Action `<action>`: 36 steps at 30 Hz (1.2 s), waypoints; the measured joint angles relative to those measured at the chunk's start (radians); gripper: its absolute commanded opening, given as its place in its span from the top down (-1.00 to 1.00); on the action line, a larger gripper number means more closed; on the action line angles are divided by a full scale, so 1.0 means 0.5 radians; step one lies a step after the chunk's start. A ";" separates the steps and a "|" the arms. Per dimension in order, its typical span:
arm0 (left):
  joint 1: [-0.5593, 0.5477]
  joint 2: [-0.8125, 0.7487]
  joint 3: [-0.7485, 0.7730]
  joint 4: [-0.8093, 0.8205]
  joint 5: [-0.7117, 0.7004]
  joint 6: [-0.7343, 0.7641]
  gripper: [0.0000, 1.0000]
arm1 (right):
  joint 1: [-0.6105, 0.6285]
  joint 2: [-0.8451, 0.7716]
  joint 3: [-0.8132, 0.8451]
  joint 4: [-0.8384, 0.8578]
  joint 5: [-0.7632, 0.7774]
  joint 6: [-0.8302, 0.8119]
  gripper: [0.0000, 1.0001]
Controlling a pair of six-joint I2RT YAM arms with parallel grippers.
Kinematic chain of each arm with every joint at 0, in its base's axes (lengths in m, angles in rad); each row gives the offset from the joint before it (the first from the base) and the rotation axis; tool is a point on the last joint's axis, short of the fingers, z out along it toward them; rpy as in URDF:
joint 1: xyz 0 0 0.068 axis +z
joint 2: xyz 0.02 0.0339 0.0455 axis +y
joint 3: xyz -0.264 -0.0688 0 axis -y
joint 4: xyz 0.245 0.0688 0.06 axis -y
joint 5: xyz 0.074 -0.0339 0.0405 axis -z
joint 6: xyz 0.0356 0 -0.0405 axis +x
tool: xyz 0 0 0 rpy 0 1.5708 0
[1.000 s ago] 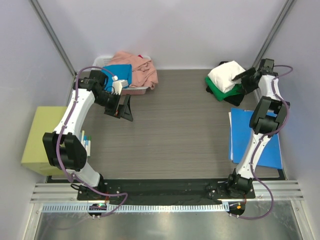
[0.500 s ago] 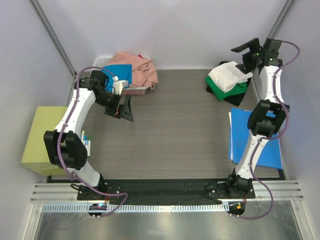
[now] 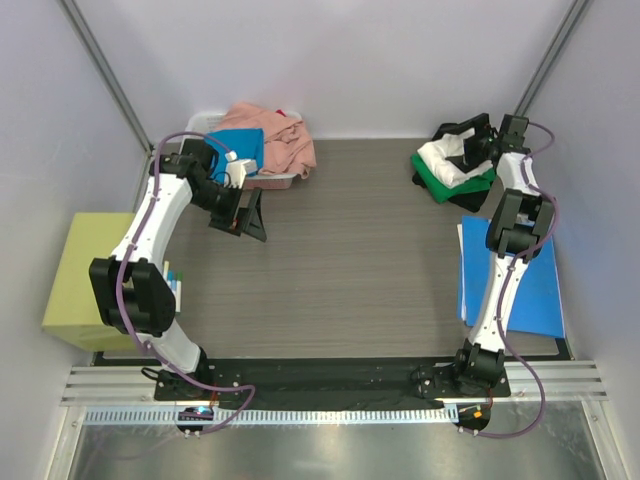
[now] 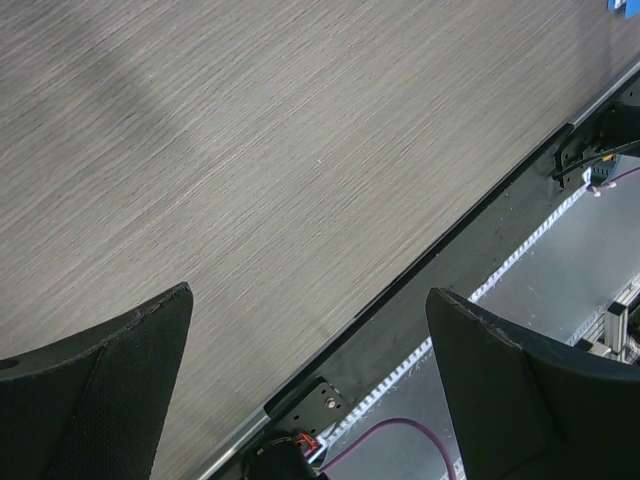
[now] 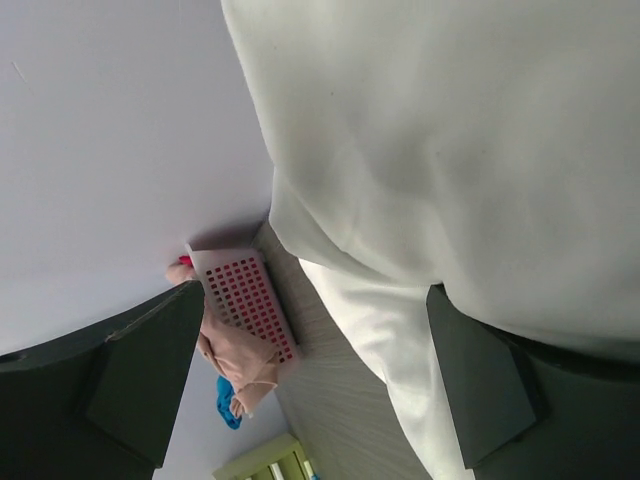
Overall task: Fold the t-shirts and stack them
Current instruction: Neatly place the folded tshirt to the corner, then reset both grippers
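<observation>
**A:** Where is everything sitting, and what should the arms be doing?

**B:** On the table (image 3: 350,260), the folded stack is lying at the far right corner, with the white t-shirt (image 3: 440,160) resting on the green t-shirt (image 3: 455,188). The salmon pink t-shirt (image 3: 275,135) and the bright blue t-shirt (image 3: 240,145) are bunching unfolded in the white basket (image 3: 205,122) at far left. The right gripper (image 3: 463,145) is hovering over the white one, spread to its widest and gripping nothing. I judge it is finishing the placement, so it should be lifting straight up and not dragging a fold loose. The left gripper (image 3: 243,222) is hanging just beside the basket, equally wide and empty, and I would be sending it for the pink shirt.

**A:** What is each camera adding?

**B:** The overhead view is giving the whole layout. The right wrist view is showing white cloth at its right finger, too close to judge contact, with the basket far off. The left wrist view is showing bare tabletop between its fingers (image 4: 110,400).
</observation>
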 measured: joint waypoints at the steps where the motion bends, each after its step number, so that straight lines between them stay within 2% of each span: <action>1: 0.000 0.000 0.001 0.000 -0.001 0.000 -1.00 | 0.002 -0.001 -0.002 0.007 -0.005 -0.010 -0.99; 10: 0.000 -0.001 0.040 0.012 -0.042 -0.041 -1.00 | 0.028 -0.071 0.113 -0.022 -0.051 -0.128 -1.00; 15: 0.000 -0.003 0.040 0.037 -0.095 -0.053 -0.99 | 0.040 -0.142 0.111 -0.060 0.032 -0.288 -0.99; 29: 0.013 -0.005 0.048 0.066 -0.201 -0.060 -1.00 | 0.054 -0.080 0.214 -0.195 0.084 -0.510 -1.00; 32: 0.014 -0.004 0.075 0.066 -0.205 -0.061 -1.00 | 0.073 -0.205 0.163 -0.234 0.092 -0.582 -0.99; 36: 0.020 -0.014 0.092 0.067 -0.209 -0.066 -1.00 | 0.137 -0.678 -0.111 -0.323 0.146 -0.728 -1.00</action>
